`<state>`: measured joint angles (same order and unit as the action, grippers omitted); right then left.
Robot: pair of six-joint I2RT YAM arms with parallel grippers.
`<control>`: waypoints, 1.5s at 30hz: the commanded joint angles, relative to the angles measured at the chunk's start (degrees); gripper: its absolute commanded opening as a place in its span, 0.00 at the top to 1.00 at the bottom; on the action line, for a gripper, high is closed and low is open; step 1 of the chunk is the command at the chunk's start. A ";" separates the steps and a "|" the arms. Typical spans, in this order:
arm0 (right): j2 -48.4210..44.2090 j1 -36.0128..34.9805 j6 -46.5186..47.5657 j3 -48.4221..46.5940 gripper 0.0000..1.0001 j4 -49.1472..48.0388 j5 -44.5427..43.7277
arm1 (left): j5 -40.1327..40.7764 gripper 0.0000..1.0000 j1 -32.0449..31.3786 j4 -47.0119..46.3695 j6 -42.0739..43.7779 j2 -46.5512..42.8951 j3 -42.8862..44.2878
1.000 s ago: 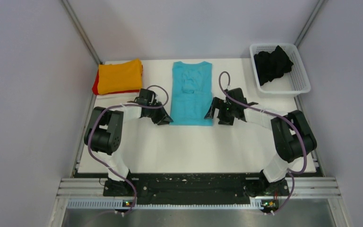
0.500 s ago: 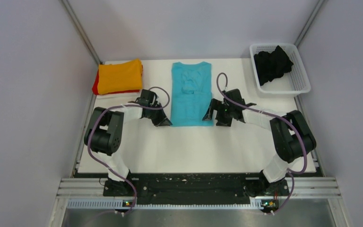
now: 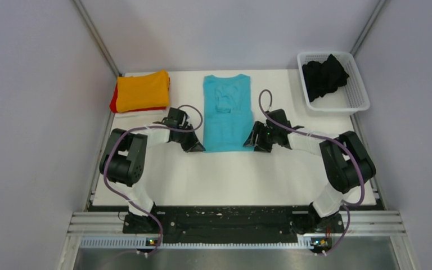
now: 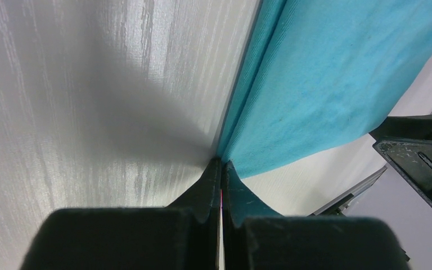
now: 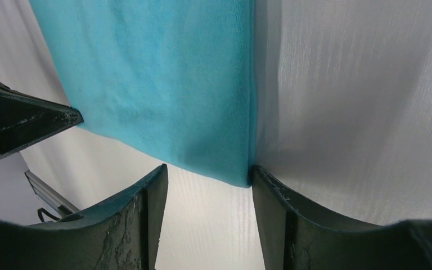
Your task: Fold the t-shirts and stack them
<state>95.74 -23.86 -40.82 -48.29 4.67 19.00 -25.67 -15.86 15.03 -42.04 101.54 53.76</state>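
Left wrist view: the left gripper [image 4: 221, 163] is pinching the near-left corner of the turquoise shirt [image 4: 320, 84], which is lying flat on the table [image 3: 230, 174]. The right gripper [image 5: 205, 191] is straddling the near-right corner, jaws wide. The orange shirt [image 3: 142, 90] is sitting on the red shirt [image 3: 114, 103], far left.

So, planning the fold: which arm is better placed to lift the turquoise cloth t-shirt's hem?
Likely left: the left gripper is shut on the turquoise cloth t-shirt; the right gripper only straddles its corner, open.
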 commanded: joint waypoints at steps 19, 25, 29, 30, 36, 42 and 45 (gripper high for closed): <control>0.12 -1.07 3.81 3.84 0.87 3.78 -1.79 | 2.22 1.00 -1.03 2.14 -0.66 -1.21 -4.80; -3.43 -1.23 6.97 4.15 1.00 4.84 1.34 | 2.14 1.00 -1.98 4.23 0.11 -4.72 -7.72; -8.46 -1.66 11.51 4.30 1.00 12.16 3.90 | 2.39 1.00 -3.39 8.32 0.15 -9.95 -9.47; -10.24 -1.64 12.30 5.14 1.00 14.97 5.25 | 2.33 1.00 -3.88 9.28 0.03 -11.64 -10.18; -21.55 -3.18 14.68 7.84 1.00 27.54 11.20 | 3.18 1.00 -8.20 15.87 -4.51 -23.45 -14.45; -29.07 -3.31 14.82 5.40 1.00 31.10 13.29 | 2.06 1.00 -11.09 18.94 -8.86 -32.80 -14.32; -28.13 -2.87 16.10 1.78 1.00 30.11 10.30 | 3.07 1.00 -11.04 17.65 -8.46 -34.16 -11.59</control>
<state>67.90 -26.65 -27.09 -41.12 33.78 30.83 -24.32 -26.92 31.79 -49.23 69.69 39.07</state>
